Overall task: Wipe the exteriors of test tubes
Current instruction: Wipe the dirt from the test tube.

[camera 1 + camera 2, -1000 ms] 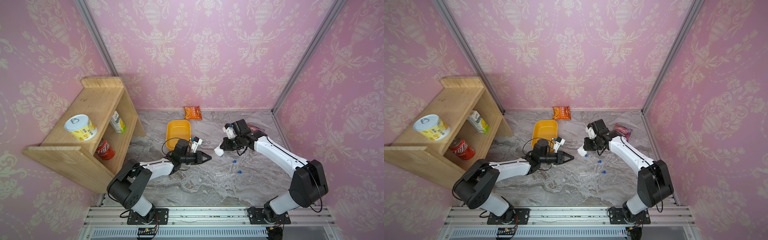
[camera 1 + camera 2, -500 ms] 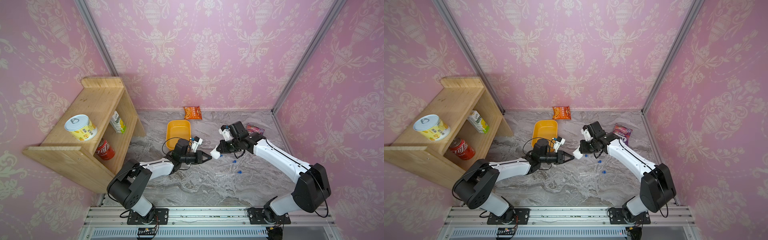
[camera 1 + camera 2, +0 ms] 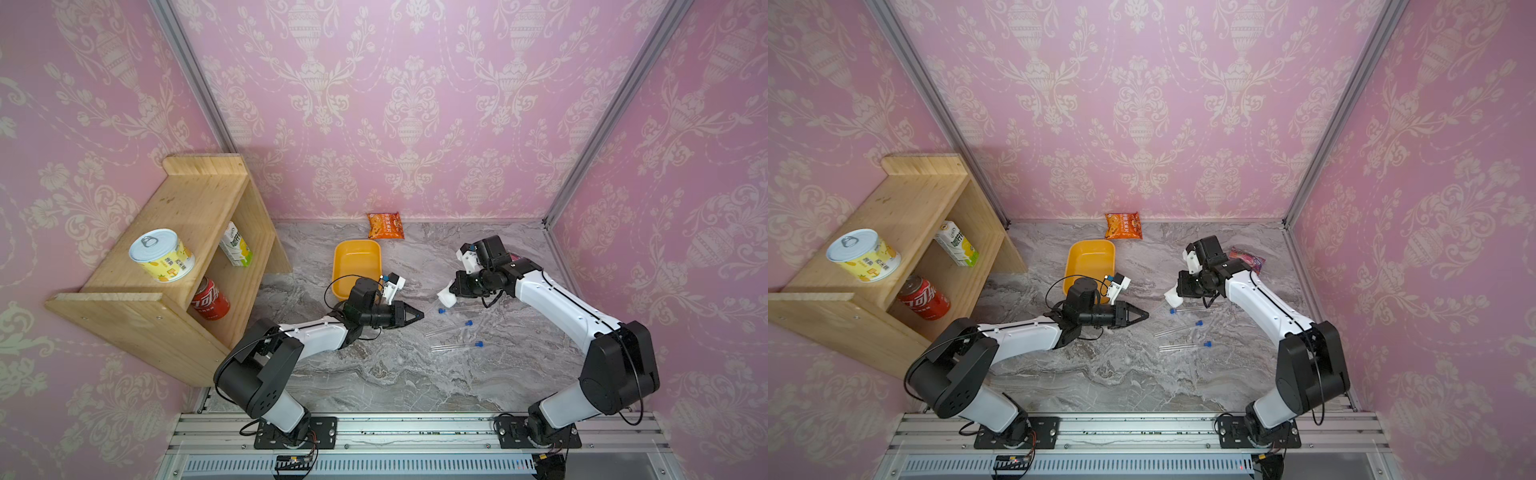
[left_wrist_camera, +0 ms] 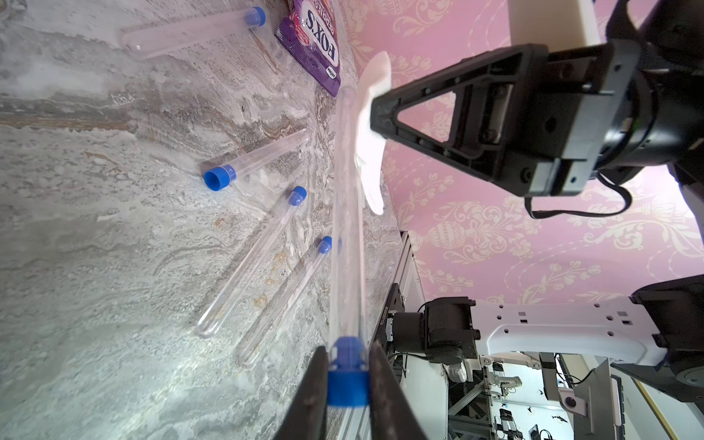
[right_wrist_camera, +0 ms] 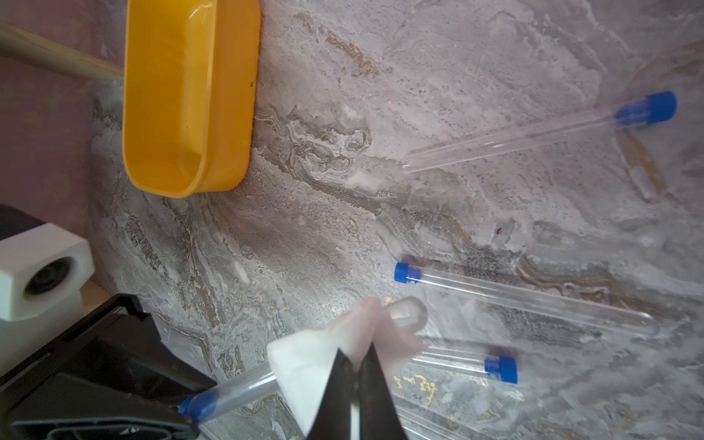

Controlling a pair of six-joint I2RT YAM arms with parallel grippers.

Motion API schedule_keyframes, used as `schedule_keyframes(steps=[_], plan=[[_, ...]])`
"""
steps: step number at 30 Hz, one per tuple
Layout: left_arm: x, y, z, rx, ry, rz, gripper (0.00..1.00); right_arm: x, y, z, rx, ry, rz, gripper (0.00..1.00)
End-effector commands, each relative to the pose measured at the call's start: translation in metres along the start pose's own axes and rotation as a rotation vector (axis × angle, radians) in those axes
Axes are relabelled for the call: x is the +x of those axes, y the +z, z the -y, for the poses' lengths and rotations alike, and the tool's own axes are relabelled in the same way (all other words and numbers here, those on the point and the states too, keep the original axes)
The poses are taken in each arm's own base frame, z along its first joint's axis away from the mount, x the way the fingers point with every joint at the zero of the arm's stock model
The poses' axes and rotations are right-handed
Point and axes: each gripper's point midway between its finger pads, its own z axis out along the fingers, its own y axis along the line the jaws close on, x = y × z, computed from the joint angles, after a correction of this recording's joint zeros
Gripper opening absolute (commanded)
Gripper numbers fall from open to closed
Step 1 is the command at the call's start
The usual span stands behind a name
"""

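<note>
Drawn back since half a second ago: right gripper [image 3: 454, 291], then almost against the left gripper [image 3: 417, 314], now out at the far rounded end of the held tube [image 4: 346, 213]. Pinched together on one white wipe [image 4: 372, 186], pressed against that clear end. Left gripper clamped on the blue cap [image 4: 347, 381] of the same tube, aiming it at the right gripper, unmoved meanwhile. Counted five test tubes [image 5: 533, 301] in all — one in the grip, four lying loose on the bench [image 3: 374, 374]. Each clear, with one blue cap at one end. Of those four, a lone tube [image 4: 190, 32] just beside one purple sweet packet [image 4: 316, 49], and three tubes [image 4: 247, 266] near each other, near the wipe. Elsewhere: one yellow tub [image 3: 337, 270], one orange snack packet [image 3: 385, 225] by the back wall, one wooden shelf [image 3: 199, 199] with one tin [image 3: 162, 255] on top, one carton [image 3: 235, 244] and one red can [image 3: 210, 299] in the compartments below.
</note>
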Motion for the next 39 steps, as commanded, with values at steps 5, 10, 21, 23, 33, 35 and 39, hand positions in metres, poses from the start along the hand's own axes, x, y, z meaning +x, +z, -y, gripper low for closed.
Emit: schedule_keyframes(steps=[5,10,21,23,33,35,39], plan=[[-0.006,-0.005,0.016,0.042,0.02,0.002,0.21,-0.011,-0.001,0.026,0.033,0.011,0.011,0.0],[-0.006,-0.004,0.016,0.043,0.02,0.003,0.2,-0.016,-0.003,0.033,0.038,0.024,0.019,0.0],[-0.008,-0.003,0.015,0.043,0.017,0.004,0.2,-0.011,-0.005,0.014,-0.019,0.028,0.024,0.0],[-0.008,-0.003,0.014,0.042,0.017,0.004,0.21,-0.008,-0.006,0.009,-0.021,0.019,0.024,0.0],[-0.008,-0.001,0.014,0.041,0.017,0.002,0.21,0.008,-0.008,-0.031,-0.052,-0.033,0.021,0.0],[-0.009,-0.001,0.014,0.04,0.016,0.003,0.21,0.011,-0.011,-0.041,-0.063,-0.042,0.023,0.0],[-0.009,0.0,0.014,0.043,0.016,0.004,0.2,0.018,-0.011,-0.057,-0.08,-0.058,0.02,0.0]])
